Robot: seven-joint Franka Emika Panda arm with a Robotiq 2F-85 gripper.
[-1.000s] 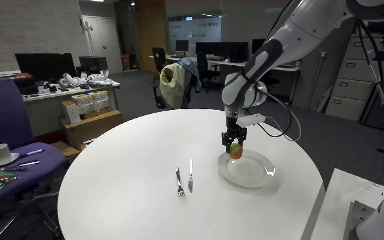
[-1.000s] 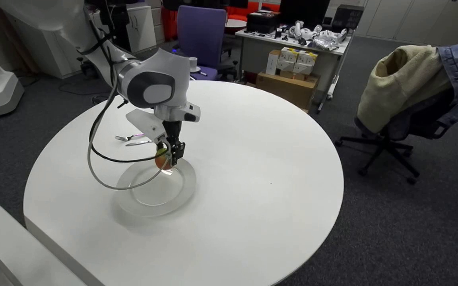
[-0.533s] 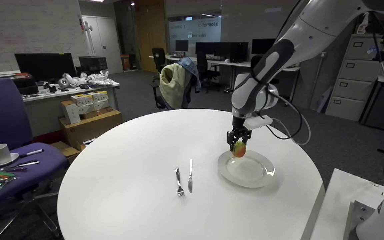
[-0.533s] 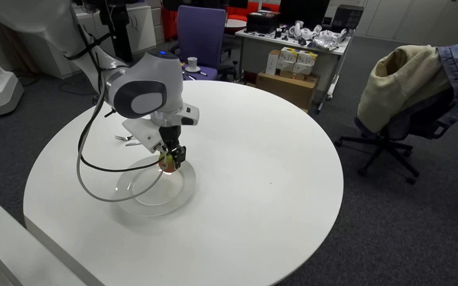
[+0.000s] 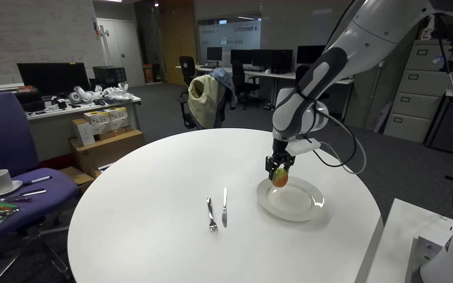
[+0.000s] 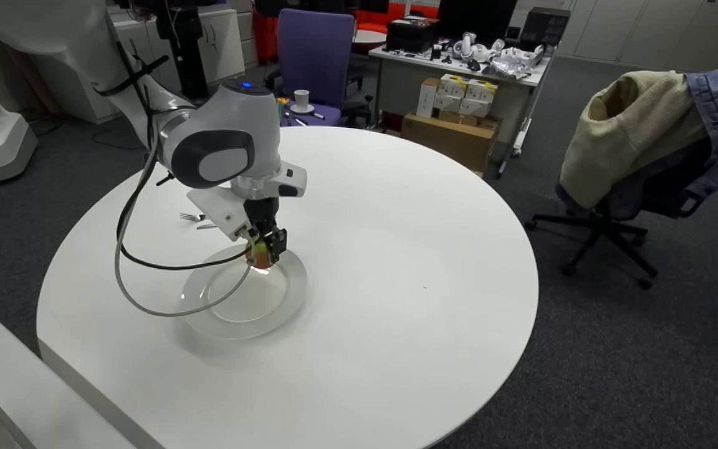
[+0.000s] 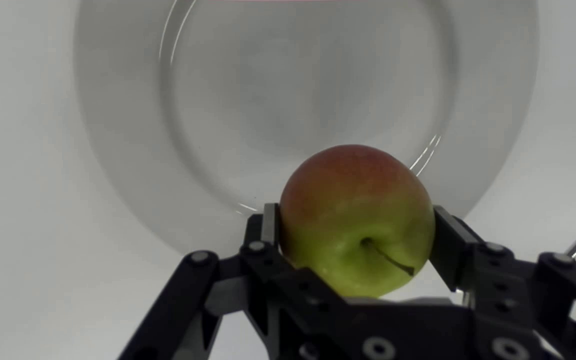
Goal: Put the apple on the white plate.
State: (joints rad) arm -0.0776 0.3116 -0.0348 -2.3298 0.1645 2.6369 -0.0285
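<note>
Apple [image 7: 353, 200] is in the grasp and over the white plate [image 5: 291, 199], but off centre: the wrist view shows it across the inner ring and rim, on the side away from the straight edge of the table [image 5: 155, 188]. Step in hand judged to be the final placing. To do it well: shift a little toward that straight edge until the apple sits above the flat middle, lower slowly, let the underside meet the plate before release, then part the fingers [image 7: 270, 223] evenly and lift straight up; a round fruit let go on the sloping rim would probably roll. Height over the plate uncertain; no contact can be made out in the exterior views. Relative to the tool [image 7: 357, 230]: apple lies between the fingertips, one on each flank, stem [image 7: 388, 257] toward the viewer in the wrist view. Jaws parted only to the fruit's width, both sides touching; hold looks firm. Further out: knife [image 5: 225, 208] and fork [image 5: 211, 215] lie near each other, apart, between the plate and the curved edge facing the purple chair [image 5: 2, 129], knife nearer the plate. Plate sits closer to the straight edge, by the robot stand [image 5: 411, 214], than to the curved edge opposite.
</note>
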